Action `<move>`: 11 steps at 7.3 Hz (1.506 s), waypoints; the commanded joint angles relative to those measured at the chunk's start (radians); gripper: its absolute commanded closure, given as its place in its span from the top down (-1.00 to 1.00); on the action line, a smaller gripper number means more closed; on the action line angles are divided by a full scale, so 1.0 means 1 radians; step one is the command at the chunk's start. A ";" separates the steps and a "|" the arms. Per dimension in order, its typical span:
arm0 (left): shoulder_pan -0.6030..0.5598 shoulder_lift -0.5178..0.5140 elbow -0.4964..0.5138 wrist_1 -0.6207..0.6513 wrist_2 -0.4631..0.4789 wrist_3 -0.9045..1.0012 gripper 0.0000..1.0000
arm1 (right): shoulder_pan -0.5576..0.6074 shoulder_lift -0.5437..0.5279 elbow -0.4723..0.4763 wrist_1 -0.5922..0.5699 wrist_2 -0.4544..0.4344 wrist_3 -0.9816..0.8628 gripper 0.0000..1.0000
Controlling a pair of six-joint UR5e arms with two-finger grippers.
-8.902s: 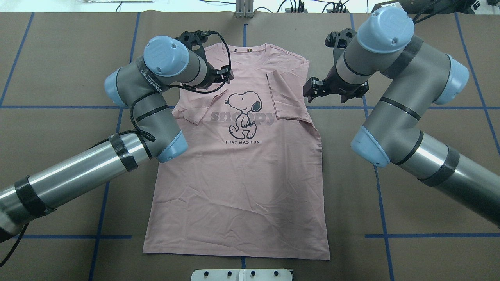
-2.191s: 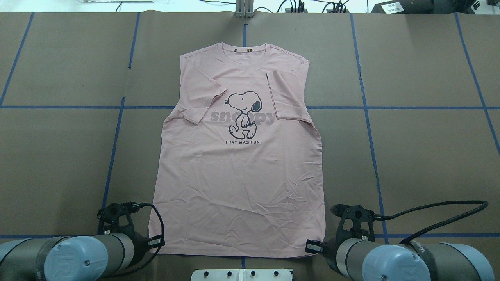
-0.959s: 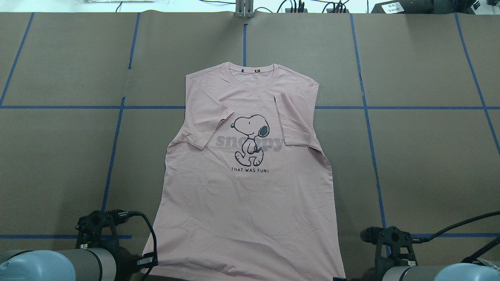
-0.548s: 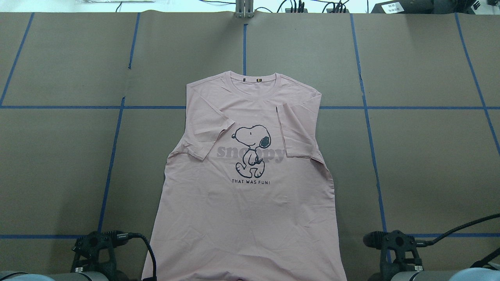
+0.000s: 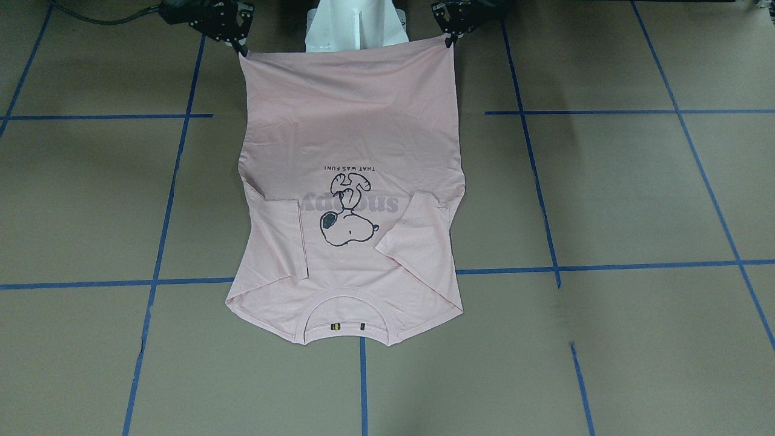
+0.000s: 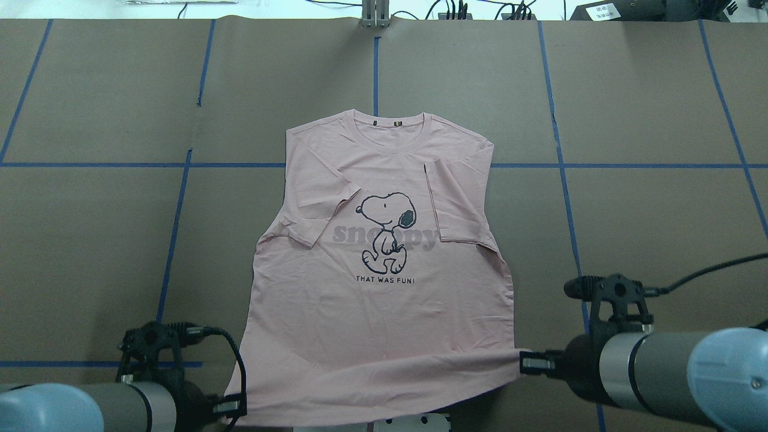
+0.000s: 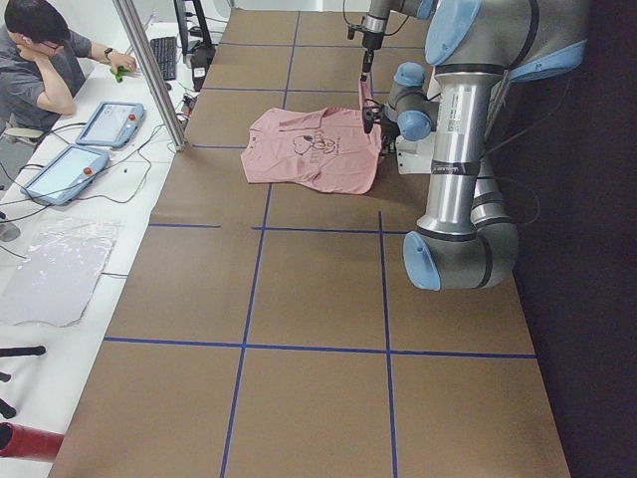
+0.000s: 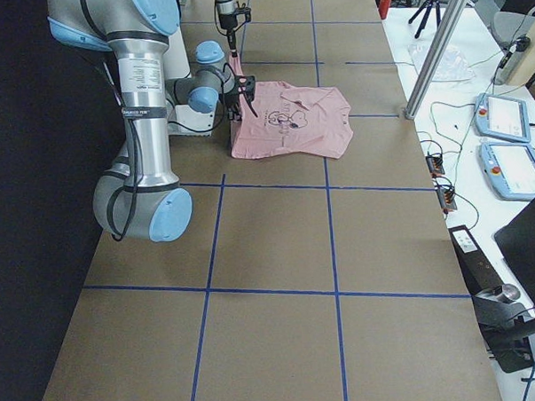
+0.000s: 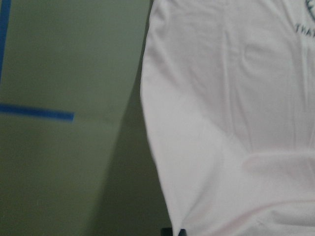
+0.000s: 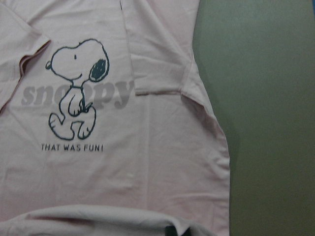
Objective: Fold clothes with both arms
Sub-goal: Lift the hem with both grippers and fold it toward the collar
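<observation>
One T-shirt (image 6: 384, 312); two tools: left tool (image 6: 234, 409), right tool (image 6: 523, 362) each clamp hem corner.

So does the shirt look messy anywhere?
A little. Both sleeves of the T-shirt are folded in over its front: one sleeve slanted, the other sleeve straight. The left gripper and right gripper hold its bottom corners up.

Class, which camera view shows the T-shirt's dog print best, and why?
The right wrist view: the dog print is large, upright and sharp there. Overhead shows it smaller, the front view upside down, both side views tiny; the left wrist view misses it.
</observation>
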 commanded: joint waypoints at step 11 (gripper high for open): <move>-0.456 -0.413 0.843 -0.377 -0.041 0.197 -1.00 | 0.429 0.487 -0.761 0.075 0.128 -0.208 -1.00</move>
